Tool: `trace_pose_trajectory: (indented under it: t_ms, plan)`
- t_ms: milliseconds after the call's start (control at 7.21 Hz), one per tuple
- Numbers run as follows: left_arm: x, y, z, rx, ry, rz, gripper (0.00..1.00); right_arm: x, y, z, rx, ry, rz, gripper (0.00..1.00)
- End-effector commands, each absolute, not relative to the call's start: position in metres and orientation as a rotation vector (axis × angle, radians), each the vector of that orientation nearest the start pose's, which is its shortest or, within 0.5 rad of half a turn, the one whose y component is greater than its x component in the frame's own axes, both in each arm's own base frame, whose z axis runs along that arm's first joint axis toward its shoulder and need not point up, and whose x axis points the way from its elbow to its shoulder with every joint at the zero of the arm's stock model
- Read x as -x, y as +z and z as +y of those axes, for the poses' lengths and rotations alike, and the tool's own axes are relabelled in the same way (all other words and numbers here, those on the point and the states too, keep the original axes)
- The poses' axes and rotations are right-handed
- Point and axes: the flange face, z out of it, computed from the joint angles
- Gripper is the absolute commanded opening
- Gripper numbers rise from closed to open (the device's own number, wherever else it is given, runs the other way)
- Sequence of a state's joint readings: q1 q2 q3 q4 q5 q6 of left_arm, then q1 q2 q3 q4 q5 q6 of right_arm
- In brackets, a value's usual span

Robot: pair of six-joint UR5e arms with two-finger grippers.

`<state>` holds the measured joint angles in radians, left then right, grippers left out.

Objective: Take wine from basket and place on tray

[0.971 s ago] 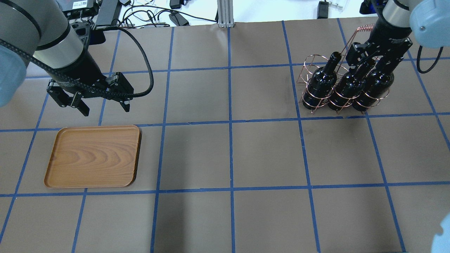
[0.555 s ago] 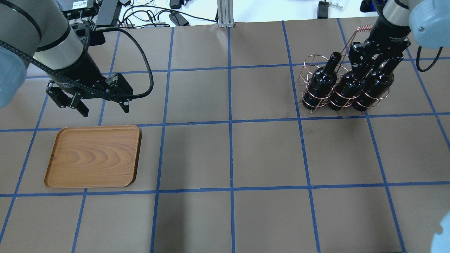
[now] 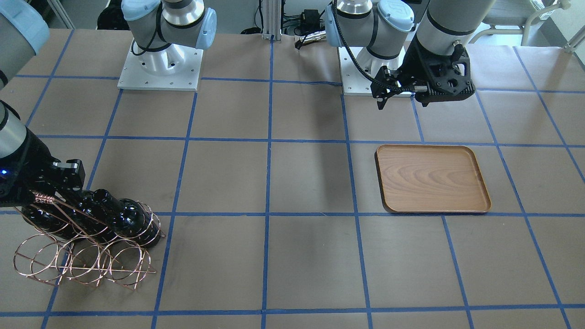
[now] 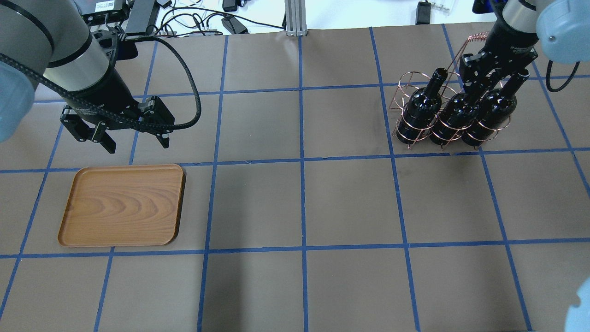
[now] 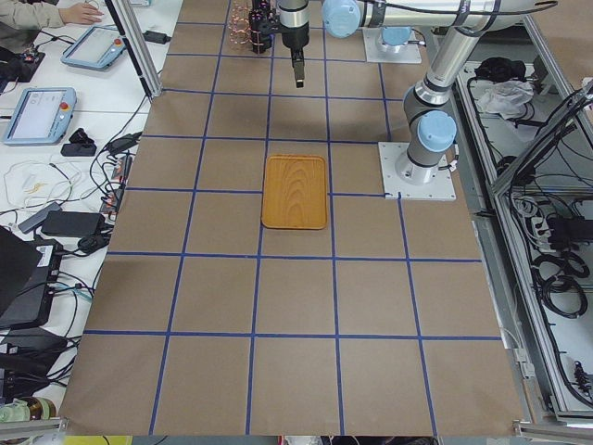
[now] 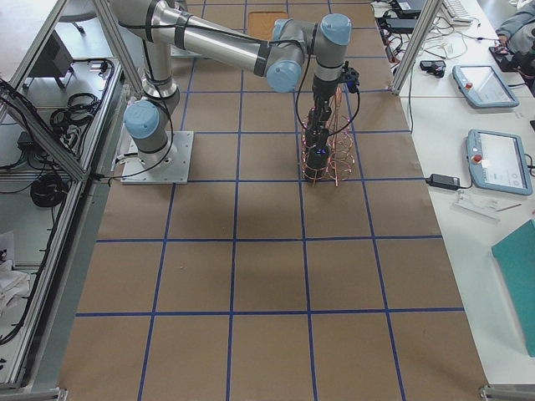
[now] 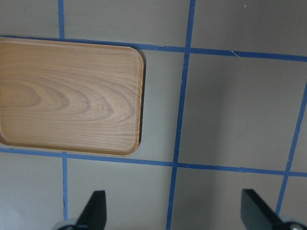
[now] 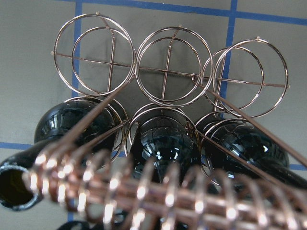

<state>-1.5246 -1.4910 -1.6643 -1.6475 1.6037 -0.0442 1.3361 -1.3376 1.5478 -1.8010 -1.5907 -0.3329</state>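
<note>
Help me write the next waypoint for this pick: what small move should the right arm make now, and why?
Probably keep the right gripper at the neck of the middle bottle and close the jaws. It hangs at that neck beside the handle of the basket; no bottle is out yet and the tray is bare. Whether the jaws grip yet is unclear.

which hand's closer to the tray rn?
Left. The left hand hangs in the air close by the tray, not touching it. The right hand is across the table, down at the basket.
</note>
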Motion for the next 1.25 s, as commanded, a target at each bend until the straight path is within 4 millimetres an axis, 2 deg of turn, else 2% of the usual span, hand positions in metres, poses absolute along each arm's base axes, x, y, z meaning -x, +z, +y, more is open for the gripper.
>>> trace_pose_trajectory:
  t_ms: [0,278,694,1110]
  plan:
    - [0.1093,0.4719,-0.4546,0.138,0.143,3.103,1.00,0.0081,0.3975,-0.5984,0.155,-0.026,3.163,0.52]
    - [0.1093,0.4719,-0.4546,0.138,0.143,3.103,1.00,0.0083,0.3981,-0.5989,0.155,-0.035,3.166,0.52]
    - [0.1084,0.4712,-0.4552,0.140,0.145,3.101,1.00,0.0084,0.3972,-0.5993,0.155,-0.032,3.166,0.42]
    - [0.1061,0.4769,-0.4529,0.110,0.125,3.108,1.00,0.0083,0.3972,-0.5993,0.155,-0.033,3.164,0.39]
